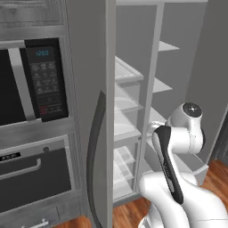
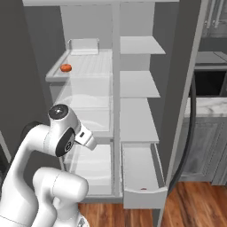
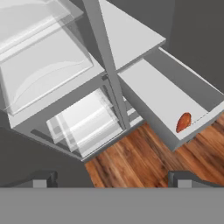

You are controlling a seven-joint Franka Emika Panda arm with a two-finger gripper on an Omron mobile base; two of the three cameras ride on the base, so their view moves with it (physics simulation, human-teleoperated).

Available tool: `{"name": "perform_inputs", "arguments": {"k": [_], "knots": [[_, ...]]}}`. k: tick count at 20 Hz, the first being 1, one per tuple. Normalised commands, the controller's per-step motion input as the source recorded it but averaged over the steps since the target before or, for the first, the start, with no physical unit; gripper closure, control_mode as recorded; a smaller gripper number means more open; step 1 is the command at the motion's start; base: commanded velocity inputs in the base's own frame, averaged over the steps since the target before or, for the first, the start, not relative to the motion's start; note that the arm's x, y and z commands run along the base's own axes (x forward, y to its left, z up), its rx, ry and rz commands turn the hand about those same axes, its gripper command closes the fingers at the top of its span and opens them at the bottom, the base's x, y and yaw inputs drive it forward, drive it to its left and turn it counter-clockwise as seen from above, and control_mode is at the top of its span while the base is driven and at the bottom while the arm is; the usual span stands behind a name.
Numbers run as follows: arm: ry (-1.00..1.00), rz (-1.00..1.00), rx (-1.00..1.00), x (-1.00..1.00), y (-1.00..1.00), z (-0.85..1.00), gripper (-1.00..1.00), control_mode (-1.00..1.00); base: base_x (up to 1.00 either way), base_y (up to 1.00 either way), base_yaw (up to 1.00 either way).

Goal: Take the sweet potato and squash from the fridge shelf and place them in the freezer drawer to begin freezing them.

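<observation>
Inside pulled-out freezer drawer (image 3: 159, 98), near front wall, hand view shows sweet potato (image 3: 183, 122) lying; right base view gives mere reddish speck. Right base view alone shows squash (image 2: 66, 67), orange, on upper left fridge shelf (image 2: 88, 66). Jaws wide apart, holding nothing.

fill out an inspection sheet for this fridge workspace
surface: freezer drawer pulled out, low down
job's things: orange vegetable lies in the drawer near its front; red-orange vegetable sits on the upper left shelf
clutter: nothing seen
grippers: gripper, jaws wide open, empty
cables: nothing seen
surroundings: microwave; wooden floor
</observation>
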Motion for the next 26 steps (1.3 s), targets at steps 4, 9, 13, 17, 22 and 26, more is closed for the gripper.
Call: {"name": "perform_inputs", "arguments": {"k": [4, 9, 13, 17, 22, 26], "knots": [[0.0, 0.0, 0.0, 0.0, 0.0, 0.0, -1.0, 1.0, 0.22, 0.24, 0.31], [0.0, 0.0, 0.0, 0.0, 0.0, 0.0, -1.0, 1.0, 0.33, 0.19, 0.34], [0.0, 0.0, 0.0, 0.0, 0.0, 0.0, -1.0, 1.0, 0.23, 0.16, 0.44], [0.0, 0.0, 0.0, 0.0, 0.0, 0.0, -1.0, 1.0, 0.22, 0.2, 0.38], [0.0, 0.0, 0.0, 0.0, 0.0, 0.0, -1.0, 1.0, 0.29, 0.3, 0.12], [0.0, 0.0, 0.0, 0.0, 0.0, 0.0, -1.0, 1.0, 0.71, 0.17, 0.0]]}}
